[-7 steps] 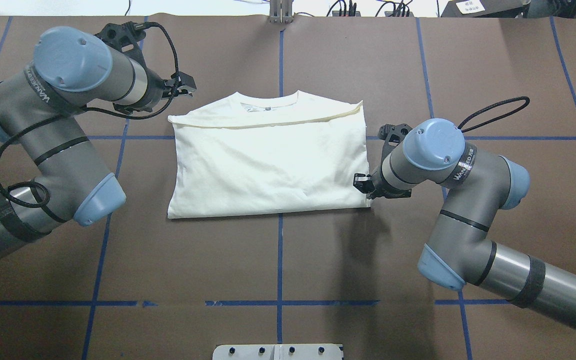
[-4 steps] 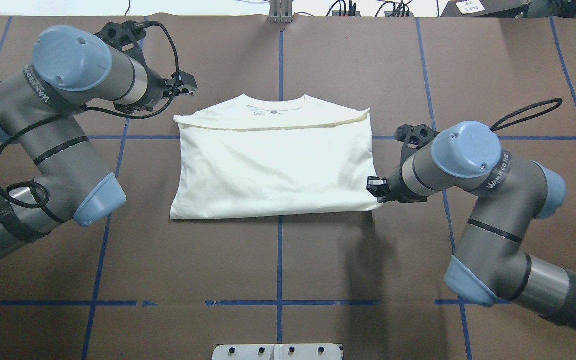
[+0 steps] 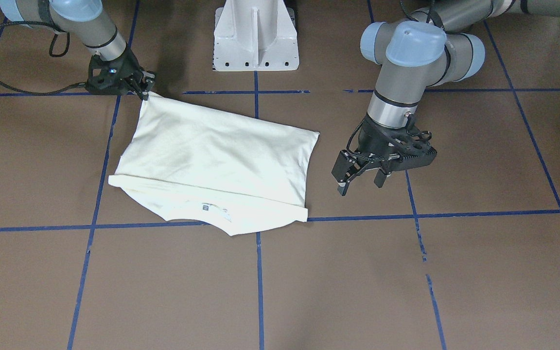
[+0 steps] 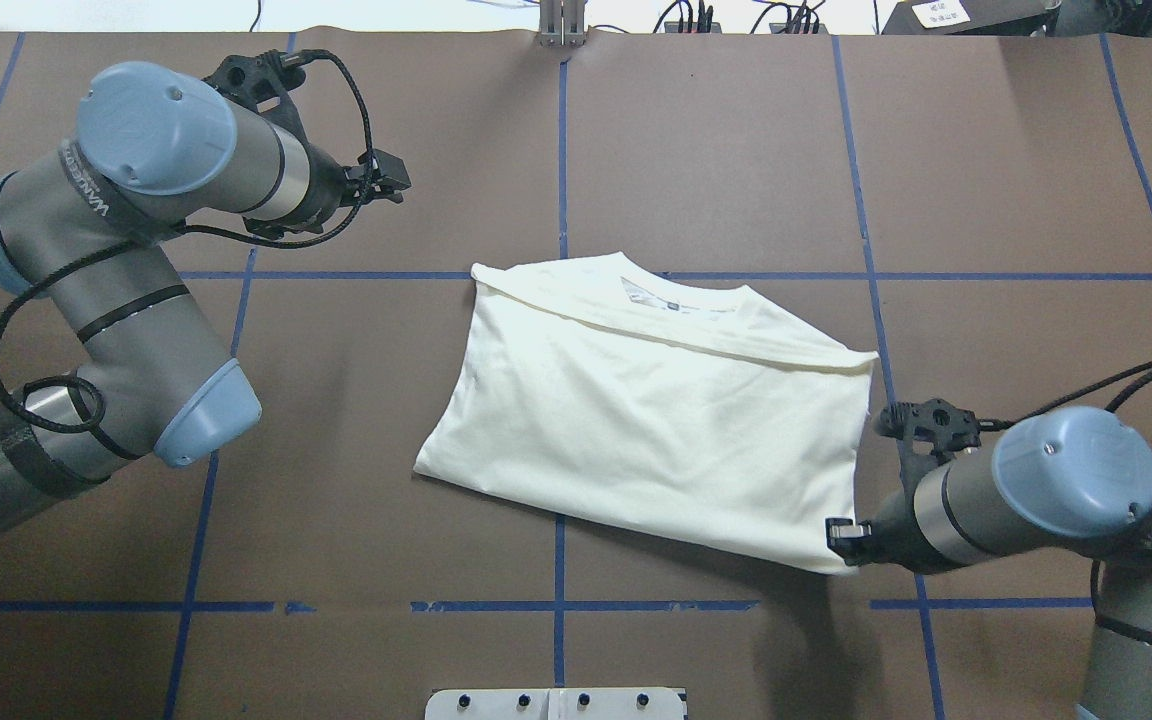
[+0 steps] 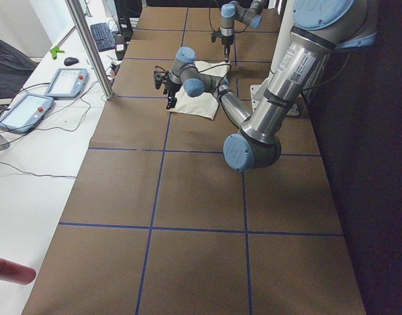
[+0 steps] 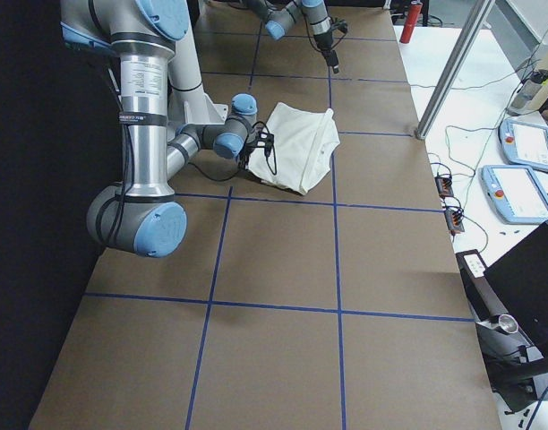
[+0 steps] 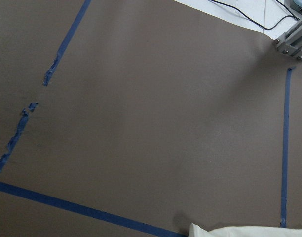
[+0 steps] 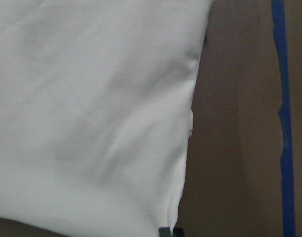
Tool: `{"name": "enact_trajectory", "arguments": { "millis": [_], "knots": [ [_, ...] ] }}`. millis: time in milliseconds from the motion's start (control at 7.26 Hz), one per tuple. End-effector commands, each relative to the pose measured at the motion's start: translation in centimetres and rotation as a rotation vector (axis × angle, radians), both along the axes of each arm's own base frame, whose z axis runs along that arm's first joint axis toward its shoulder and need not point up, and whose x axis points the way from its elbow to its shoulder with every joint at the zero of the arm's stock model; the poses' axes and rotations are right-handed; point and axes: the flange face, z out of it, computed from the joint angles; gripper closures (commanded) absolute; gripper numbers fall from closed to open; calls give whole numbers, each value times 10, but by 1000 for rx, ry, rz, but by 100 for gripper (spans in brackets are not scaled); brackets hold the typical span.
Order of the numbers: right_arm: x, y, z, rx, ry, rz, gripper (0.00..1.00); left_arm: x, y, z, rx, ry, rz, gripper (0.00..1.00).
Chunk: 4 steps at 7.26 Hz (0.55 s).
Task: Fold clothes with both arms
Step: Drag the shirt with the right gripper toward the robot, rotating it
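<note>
The clothes (image 4: 656,420) are a cream shirt folded into a rectangle, plain side up, collar and label at the far edge, lying skewed on the brown table; its print is hidden. My right gripper (image 4: 841,535) is shut on its near right corner, which the front view shows pinched at the gripper (image 3: 145,91) with the clothes (image 3: 212,155) stretching away from it. The left part of the right wrist view is filled by the cloth (image 8: 92,98). My left gripper (image 4: 391,185) hangs open over bare table, well clear of the shirt; in the front view it (image 3: 359,183) holds nothing. A sliver of the shirt (image 7: 240,231) shows in the left wrist view.
Blue tape lines (image 4: 559,520) grid the brown table. The white pedestal base (image 3: 255,39) stands at the robot's side. A metal bracket (image 4: 561,25) sits at the far edge. Teach pendants (image 6: 525,170) and cables lie on a side table.
My right gripper has pulled the shirt's corner toward the robot and to the right, dragging the whole shirt and turning it askew. The left gripper shifted only slightly and stays open.
</note>
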Motion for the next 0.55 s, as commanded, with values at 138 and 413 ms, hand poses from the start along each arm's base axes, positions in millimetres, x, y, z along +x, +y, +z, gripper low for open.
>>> {"name": "enact_trajectory", "arguments": {
  "millis": [138,413],
  "knots": [
    [-2,56,-6,-62,2,-73,1,18,24,-12,-14,37,24,0],
    [-3,20,-45,-14,-83,23,0,43,62,-21,-18,67,118,0]
  ]
}}
